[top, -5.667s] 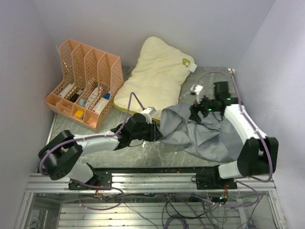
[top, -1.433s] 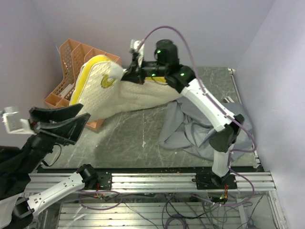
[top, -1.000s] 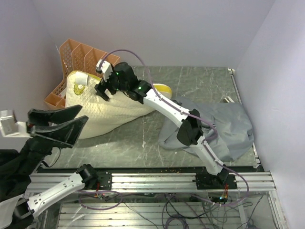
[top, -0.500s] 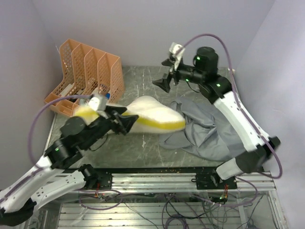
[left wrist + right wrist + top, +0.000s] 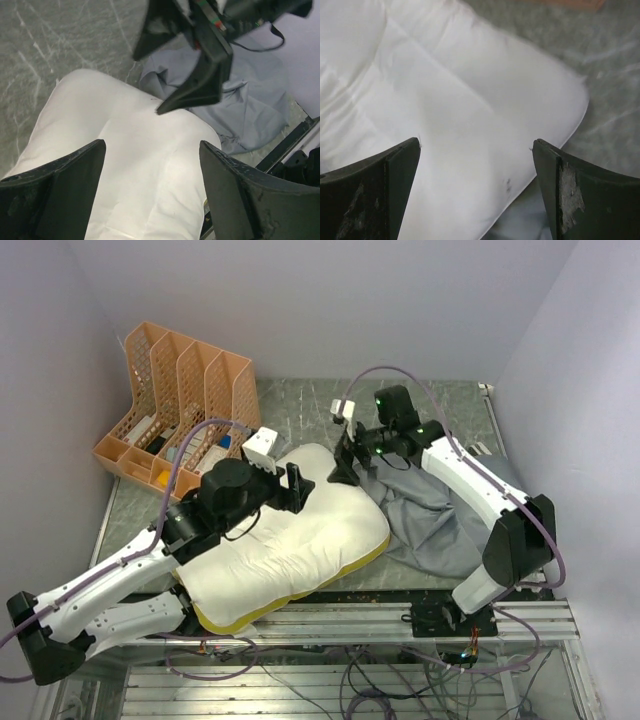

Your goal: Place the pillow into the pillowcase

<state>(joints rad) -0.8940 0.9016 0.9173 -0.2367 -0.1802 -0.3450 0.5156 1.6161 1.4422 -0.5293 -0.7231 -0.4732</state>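
Note:
The cream pillow [image 5: 290, 550] lies flat at the near middle of the table, its yellow edge along the front. The blue-grey pillowcase [image 5: 450, 515] lies crumpled to its right, touching it. My left gripper [image 5: 295, 487] hovers open over the pillow's far edge and holds nothing. My right gripper [image 5: 346, 466] hangs open above the pillow's far right corner, also with nothing in it. In the left wrist view the pillow [image 5: 130, 160] fills the space below my open left gripper [image 5: 152, 145], with the pillowcase [image 5: 250, 105] beyond. The right wrist view shows the pillow [image 5: 445, 100] under my open right gripper [image 5: 476, 145].
An orange file rack [image 5: 180, 425] with several slots stands at the back left, close to the wall. Walls close in the table on the left, back and right. The metal rail [image 5: 330, 618] runs along the front edge under the pillow's near side.
The pillow has gone from the back of the table to lying flat near the front. My left arm moved over it; my right gripper rose above its far corner.

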